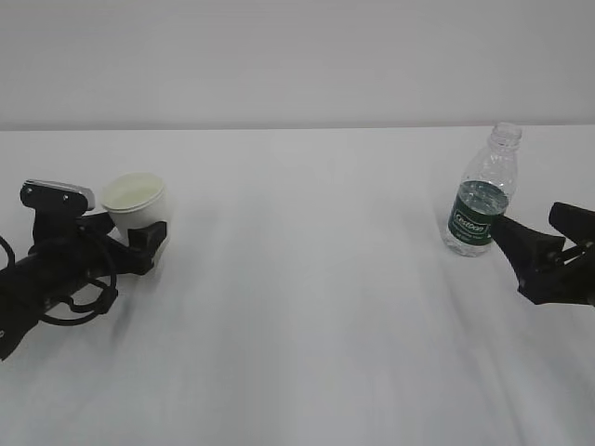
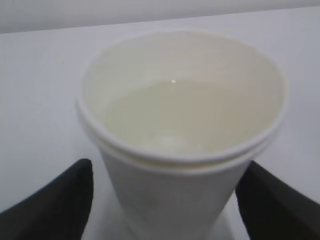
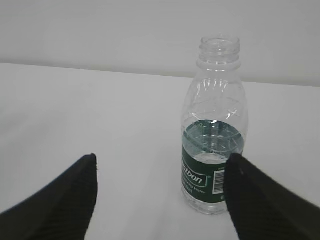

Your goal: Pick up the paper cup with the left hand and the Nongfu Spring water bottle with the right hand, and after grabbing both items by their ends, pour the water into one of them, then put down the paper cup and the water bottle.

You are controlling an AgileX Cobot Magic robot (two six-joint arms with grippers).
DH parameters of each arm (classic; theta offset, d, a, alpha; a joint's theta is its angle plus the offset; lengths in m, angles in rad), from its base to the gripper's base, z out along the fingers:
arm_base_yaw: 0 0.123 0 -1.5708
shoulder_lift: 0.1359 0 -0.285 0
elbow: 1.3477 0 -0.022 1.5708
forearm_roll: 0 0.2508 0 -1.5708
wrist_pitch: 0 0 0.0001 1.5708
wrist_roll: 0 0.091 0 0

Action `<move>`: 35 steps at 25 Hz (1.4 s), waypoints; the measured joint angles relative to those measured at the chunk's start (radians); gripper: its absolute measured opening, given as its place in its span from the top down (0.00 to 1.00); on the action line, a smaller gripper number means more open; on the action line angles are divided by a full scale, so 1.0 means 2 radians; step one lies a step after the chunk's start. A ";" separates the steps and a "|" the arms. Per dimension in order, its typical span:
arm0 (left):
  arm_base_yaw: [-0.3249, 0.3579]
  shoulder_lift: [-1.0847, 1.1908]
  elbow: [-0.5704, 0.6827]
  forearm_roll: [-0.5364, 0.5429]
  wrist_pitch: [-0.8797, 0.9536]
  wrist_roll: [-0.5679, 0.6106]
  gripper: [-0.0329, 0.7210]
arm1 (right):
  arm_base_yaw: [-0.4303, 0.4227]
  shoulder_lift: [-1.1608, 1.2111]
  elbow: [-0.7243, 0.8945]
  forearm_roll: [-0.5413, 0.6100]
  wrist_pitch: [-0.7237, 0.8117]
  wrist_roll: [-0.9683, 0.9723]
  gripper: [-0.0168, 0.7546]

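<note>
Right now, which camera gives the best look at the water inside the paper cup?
The left wrist view: it looks down into the paper cup and shows the water partway up its wall. The exterior view shows only the cup's rim and inner wall from the side, no liquid. The right wrist view doesn't show the cup.

Setting presents as a robot test laboratory rather than a home or shop: a bare, uniformly white worktop (image 1: 316,307) runs back to a plain pale wall (image 1: 297,56), with two black robot arms stationed at opposite sides.
</note>
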 joint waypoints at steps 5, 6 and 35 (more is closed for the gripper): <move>0.000 -0.012 0.008 0.002 0.000 0.000 0.11 | 0.000 0.000 0.000 0.000 0.000 0.014 0.22; 0.000 -0.012 0.009 0.004 0.000 0.000 0.11 | 0.000 0.000 0.000 0.000 0.000 0.015 0.22; 0.000 -0.120 0.115 0.011 0.000 -0.026 0.09 | 0.000 -0.100 0.001 -0.021 0.000 0.043 0.22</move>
